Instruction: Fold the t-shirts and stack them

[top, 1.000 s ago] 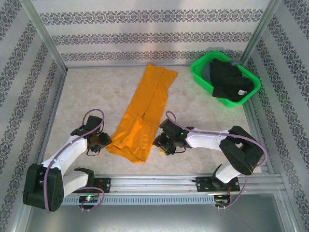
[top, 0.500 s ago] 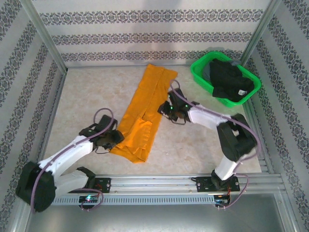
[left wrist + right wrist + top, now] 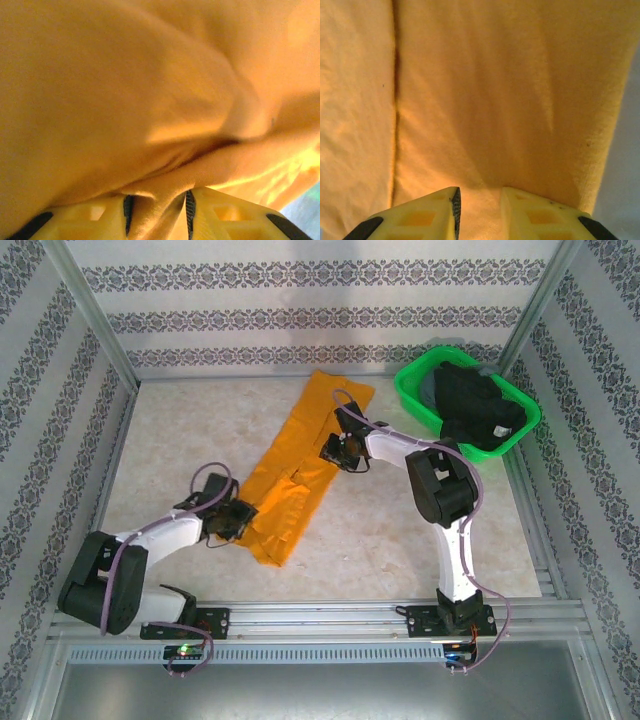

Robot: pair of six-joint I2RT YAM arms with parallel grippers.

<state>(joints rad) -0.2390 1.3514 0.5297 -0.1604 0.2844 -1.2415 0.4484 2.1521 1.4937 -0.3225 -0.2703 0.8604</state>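
Closest in, the left gripper (image 3: 157,200) is seen from its wrist camera with its jaws clenched on a bunched fold of the orange t-shirt (image 3: 125,90). The cloth is squeezed through the narrow gap between the jaws and billows up beyond them. From the right wrist camera, the right gripper (image 3: 479,197) is seen over the orange t-shirt (image 3: 495,100) with its jaws apart. Cloth lies flat beneath the gap between its jaws, and faint creases fan out from that spot across a smooth stretch of fabric, which is crossed by one long fold line.

From above, the orange t-shirt (image 3: 295,465) is shown as a long, narrow strip laid out on the pale tabletop (image 3: 170,430), to the left of the green basket (image 3: 408,388). Its far end lies near the basket's left side, and the strip slants away from the basket towards the arms. The right gripper (image 3: 340,452) is placed on the edge of the strip that faces the basket, near the basket. The left gripper (image 3: 232,518) is placed at the opposite edge, at the end well apart from the basket. Black t-shirts (image 3: 478,405) are heaped inside the basket, rising above its rim; how many there are cannot be told.
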